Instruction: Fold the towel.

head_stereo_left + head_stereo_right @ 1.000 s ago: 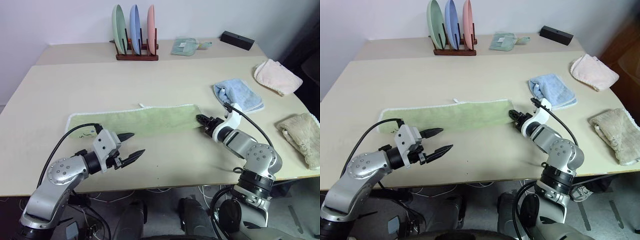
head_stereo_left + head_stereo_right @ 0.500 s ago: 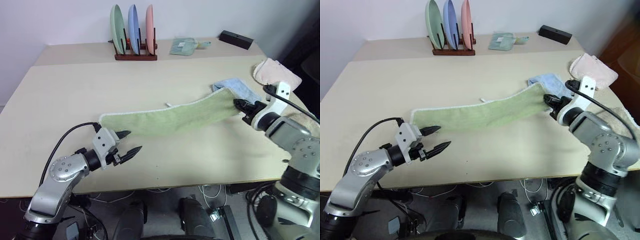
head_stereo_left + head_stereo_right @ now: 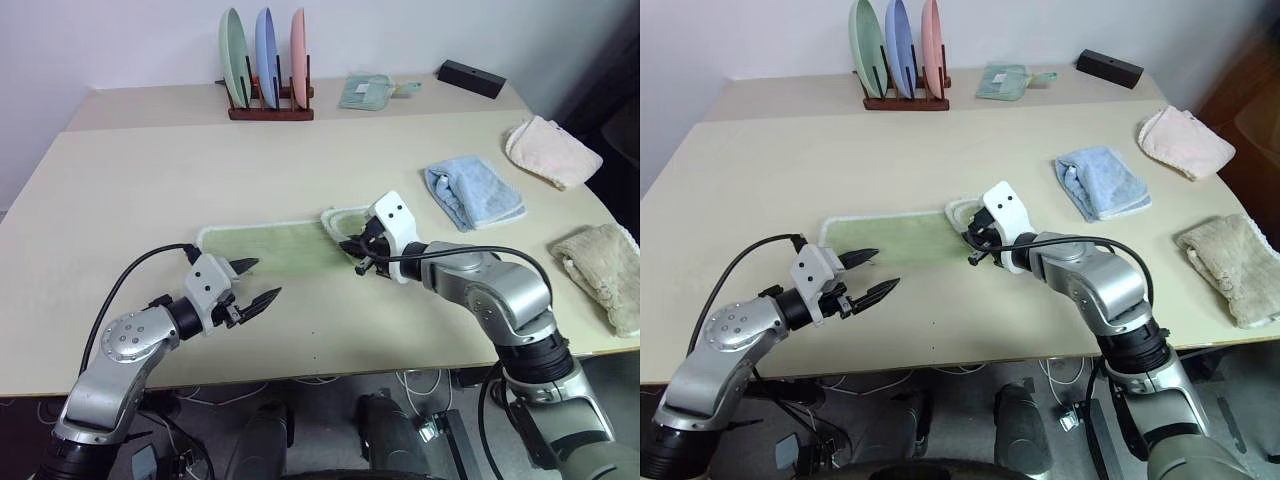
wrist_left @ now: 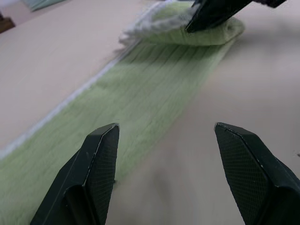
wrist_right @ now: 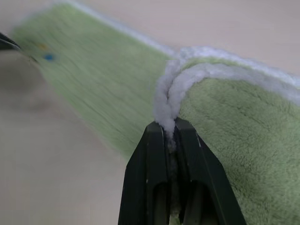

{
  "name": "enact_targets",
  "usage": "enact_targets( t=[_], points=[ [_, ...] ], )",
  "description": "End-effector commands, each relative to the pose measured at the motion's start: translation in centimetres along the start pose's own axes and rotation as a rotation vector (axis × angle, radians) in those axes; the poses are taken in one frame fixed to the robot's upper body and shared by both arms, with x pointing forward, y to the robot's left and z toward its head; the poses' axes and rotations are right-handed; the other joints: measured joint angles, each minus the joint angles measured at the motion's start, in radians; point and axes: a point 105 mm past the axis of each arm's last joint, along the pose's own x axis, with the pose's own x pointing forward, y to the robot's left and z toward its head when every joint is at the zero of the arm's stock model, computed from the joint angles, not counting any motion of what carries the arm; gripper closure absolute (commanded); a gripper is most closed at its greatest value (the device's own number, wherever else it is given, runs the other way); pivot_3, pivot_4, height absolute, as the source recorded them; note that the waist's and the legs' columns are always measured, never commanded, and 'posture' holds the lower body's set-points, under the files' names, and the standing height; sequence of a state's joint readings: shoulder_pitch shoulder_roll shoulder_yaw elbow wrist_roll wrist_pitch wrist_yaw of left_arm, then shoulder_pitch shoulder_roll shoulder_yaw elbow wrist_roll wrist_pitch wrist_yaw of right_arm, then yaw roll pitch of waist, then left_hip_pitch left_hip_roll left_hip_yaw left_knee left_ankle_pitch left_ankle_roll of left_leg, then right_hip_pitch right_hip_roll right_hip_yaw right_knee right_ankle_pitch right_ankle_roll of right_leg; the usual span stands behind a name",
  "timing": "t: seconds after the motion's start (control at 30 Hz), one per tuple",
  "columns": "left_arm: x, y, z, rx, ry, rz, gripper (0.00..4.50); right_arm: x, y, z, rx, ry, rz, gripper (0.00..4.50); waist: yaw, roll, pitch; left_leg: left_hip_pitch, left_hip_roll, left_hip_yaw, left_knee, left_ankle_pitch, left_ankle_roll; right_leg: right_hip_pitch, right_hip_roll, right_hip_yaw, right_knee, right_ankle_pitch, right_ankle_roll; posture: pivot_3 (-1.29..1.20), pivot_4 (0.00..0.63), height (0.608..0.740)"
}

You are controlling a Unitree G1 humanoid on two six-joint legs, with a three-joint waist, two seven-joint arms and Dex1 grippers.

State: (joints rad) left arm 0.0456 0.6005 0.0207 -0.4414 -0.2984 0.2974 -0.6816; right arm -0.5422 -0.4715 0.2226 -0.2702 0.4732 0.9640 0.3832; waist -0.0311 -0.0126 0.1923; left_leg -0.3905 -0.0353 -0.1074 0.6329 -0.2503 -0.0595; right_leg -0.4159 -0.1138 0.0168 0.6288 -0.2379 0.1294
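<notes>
Head views: the green towel (image 3: pixel 270 245) lies mid-table, its end at 3 o'clock pinched in the closed right gripper (image 3: pixel 357 250) and doubled over; left gripper (image 3: pixel 255 283) gapes at 7 o'clock. Left wrist: fingers (image 4: pixel 98 168) wide. Right wrist: whitish edging (image 5: pixel 165 101) clamped

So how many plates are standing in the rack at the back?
3, upright side by side in the wooden rack on the far table: a green plate at the robot's left, a blue plate in the middle, a pink plate at the right.

Silver arms, black fingers (image 4: pixel 101 159), cables
</notes>
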Motion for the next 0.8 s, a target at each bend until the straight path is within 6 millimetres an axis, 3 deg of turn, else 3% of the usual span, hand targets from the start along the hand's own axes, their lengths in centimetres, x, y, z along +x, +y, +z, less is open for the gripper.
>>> enact_targets(
  t=[0.03,0.1,0.2,0.37,0.5,0.6,0.77,0.8],
  points=[
    [-0.2,-0.2,1.1,0.032,-0.035,0.01,1.18,0.2,-0.1,1.1,-0.032,-0.058,-0.021,4.45,0.002,0.0,0.0,0.0,0.0,0.0,0.0,0.0,0.0,0.0,0.0,0.0,0.0,0.0,0.0,0.0,0.15,0.74],
    [-0.2,-0.4,1.1,0.03,-0.032,0.01,1.18,0.5,-0.2,1.3,-0.03,-0.071,-0.033,4.45,0.0,0.0,0.0,0.0,0.0,0.0,0.0,0.0,0.0,0.0,0.0,0.0,0.0,0.0,0.0,0.0,0.15,0.74],
    [-0.1,-0.5,1.1,0.027,-0.032,0.007,1.18,0.7,0.5,1.5,-0.03,-0.096,0.008,3.52,0.0,0.0,0.0,0.0,0.0,0.0,0.0,0.0,0.0,-0.001,0.0,0.0,0.001,0.0,0.0,0.0,0.15,0.74],
    [-0.4,-0.1,1.0,0.024,-0.024,0.016,1.18,-1.3,1.9,3.6,-0.077,-0.229,0.099,1.16,0.005,0.0,0.0,0.0,0.0,0.0,0.0,0.0,0.0,-0.001,0.0,0.0,0.0,0.0,0.0,0.0,0.15,0.74],
    [-0.8,0.1,0.8,0.009,-0.014,0.034,1.18,-3.0,1.0,4.4,-0.052,-0.292,0.105,1.16,0.013,0.0,0.0,0.0,0.0,0.0,0.0,0.0,0.0,0.0,0.0,0.0,0.0,0.0,0.0,0.0,0.15,0.74],
    [-1.1,0.0,0.3,-0.029,-0.005,0.062,1.18,-2.8,-1.4,3.8,-0.05,-0.263,0.026,2.06,0.012,0.0,0.0,0.0,0.0,0.0,0.0,0.0,0.0,0.0,0.0,0.0,0.0,0.0,0.0,0.0,0.15,0.74],
    [-1.4,-0.7,-0.6,-0.137,-0.01,0.107,1.18,0.2,-2.9,2.7,-0.084,-0.232,-0.037,4.45,0.008,0.0,0.0,0.001,0.0,0.001,-0.001,0.0,0.0,0.0,0.0,0.0,0.001,0.0,-0.001,0.0,0.15,0.74],
    [-1.4,-0.8,-0.8,-0.163,-0.01,0.12,1.18,1.0,-3.2,2.1,-0.085,-0.217,-0.052,4.45,0.009,0.0,0.0,0.001,0.0,0.001,-0.001,0.0,0.0,0.0,0.0,0.0,0.001,0.0,0.0,0.0,0.15,0.74]
  ],
)
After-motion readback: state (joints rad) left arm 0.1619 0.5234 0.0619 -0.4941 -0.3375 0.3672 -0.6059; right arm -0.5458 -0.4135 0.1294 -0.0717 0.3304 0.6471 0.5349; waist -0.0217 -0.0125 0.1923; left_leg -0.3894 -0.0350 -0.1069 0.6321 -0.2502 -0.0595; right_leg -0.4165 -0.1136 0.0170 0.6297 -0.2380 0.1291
